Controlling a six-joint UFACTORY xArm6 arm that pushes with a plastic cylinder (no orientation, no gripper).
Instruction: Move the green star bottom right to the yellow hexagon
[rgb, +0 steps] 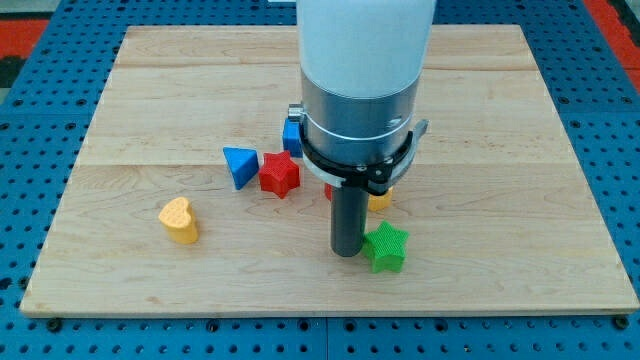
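The green star (386, 247) lies on the wooden board (150, 100) right of centre, toward the view's bottom. My tip (347, 252) stands just to the star's left, touching or nearly touching it. A small part of the yellow hexagon (380, 201) shows just above the star, mostly hidden behind the rod and the arm's body. The star sits below the hexagon, slightly to its right.
A red star (280, 175) and a blue triangular block (239, 165) lie left of the arm. A blue block (292, 135) peeks out behind the arm. A yellow heart (179, 220) lies at the left. A sliver of a red block (328, 192) shows beside the rod.
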